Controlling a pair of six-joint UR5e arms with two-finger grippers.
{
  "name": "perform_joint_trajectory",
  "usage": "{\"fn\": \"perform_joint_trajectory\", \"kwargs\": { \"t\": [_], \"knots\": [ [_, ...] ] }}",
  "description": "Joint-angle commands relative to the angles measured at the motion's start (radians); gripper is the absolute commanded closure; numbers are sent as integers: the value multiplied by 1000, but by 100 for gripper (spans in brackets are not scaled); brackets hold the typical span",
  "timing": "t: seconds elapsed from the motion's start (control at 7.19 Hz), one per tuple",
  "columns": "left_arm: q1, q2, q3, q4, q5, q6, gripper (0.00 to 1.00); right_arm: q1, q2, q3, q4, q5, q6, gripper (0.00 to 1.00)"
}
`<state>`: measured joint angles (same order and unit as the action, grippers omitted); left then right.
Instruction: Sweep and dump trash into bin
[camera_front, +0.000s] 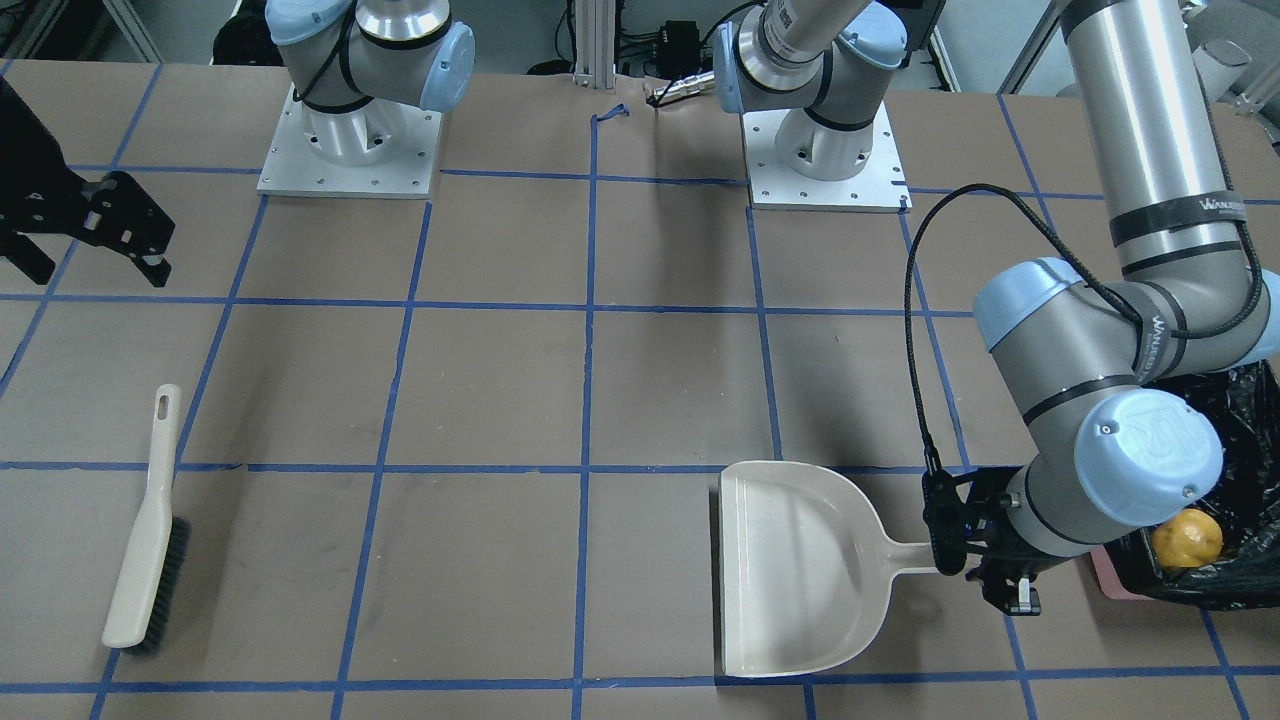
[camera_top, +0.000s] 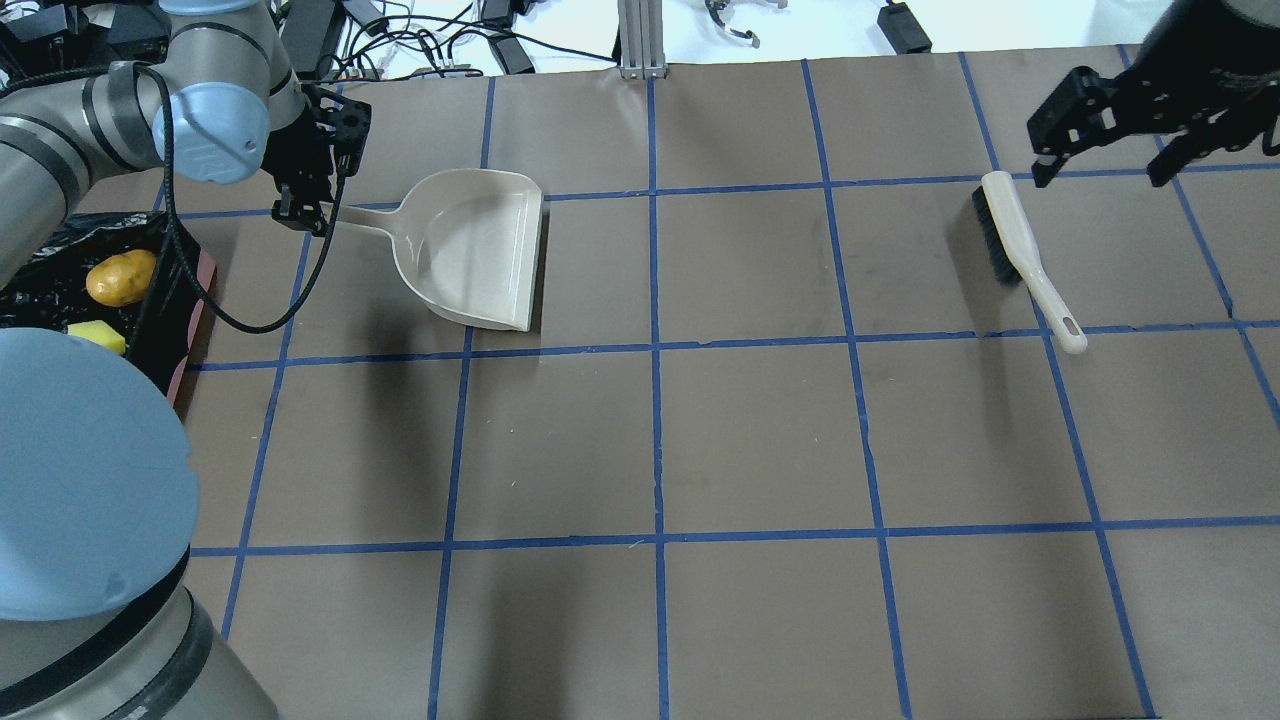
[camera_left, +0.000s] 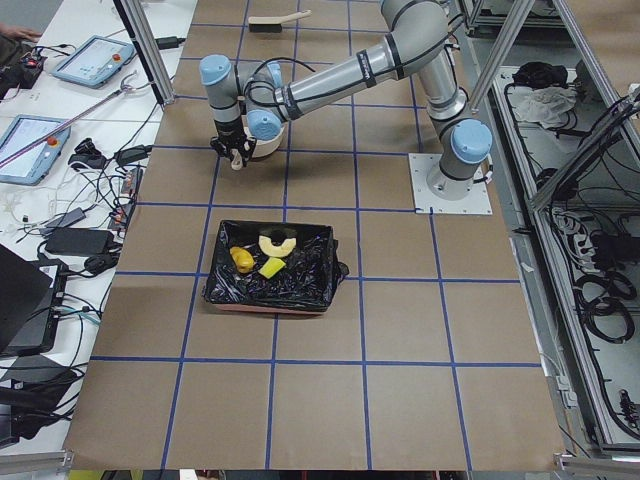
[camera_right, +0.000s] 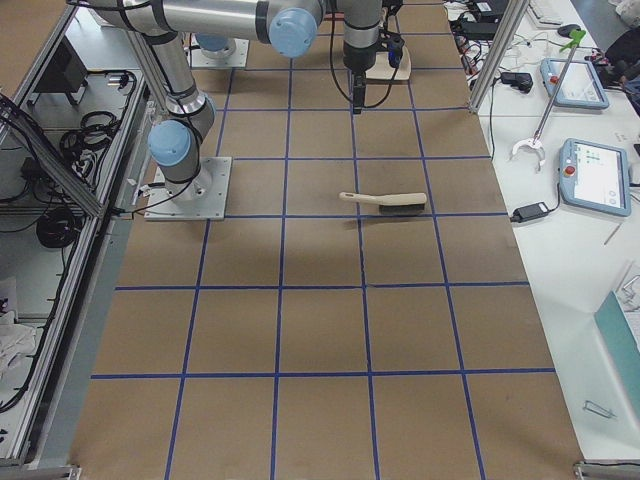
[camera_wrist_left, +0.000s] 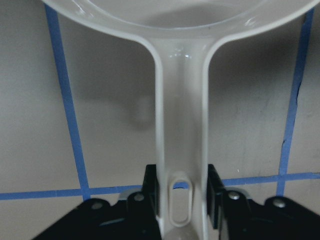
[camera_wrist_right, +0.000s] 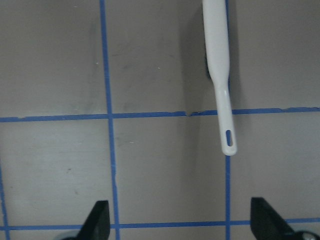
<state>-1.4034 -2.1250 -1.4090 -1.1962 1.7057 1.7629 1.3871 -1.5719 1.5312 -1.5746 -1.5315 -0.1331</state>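
Across brown table (camera_top: 760, 430), blue tape grid (camera_top: 655, 347), bin (camera_top: 198, 300)

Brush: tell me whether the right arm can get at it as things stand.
Probably yes: the right gripper hangs open close by the brush, which lies alone with nothing between them.
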Motion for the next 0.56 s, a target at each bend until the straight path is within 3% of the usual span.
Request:
{"fn": "perform_joint_trajectory", "kwargs": {
  "t": [0.0, 0.42],
  "knots": [
    [1, -3, -5, 3, -8, 9, 100, 172, 1, -11, 2, -19, 179, 0],
    [4, -13, -5, 44, -8, 7, 92, 176, -3, -2, 4, -21, 185, 0]
  ]
}}
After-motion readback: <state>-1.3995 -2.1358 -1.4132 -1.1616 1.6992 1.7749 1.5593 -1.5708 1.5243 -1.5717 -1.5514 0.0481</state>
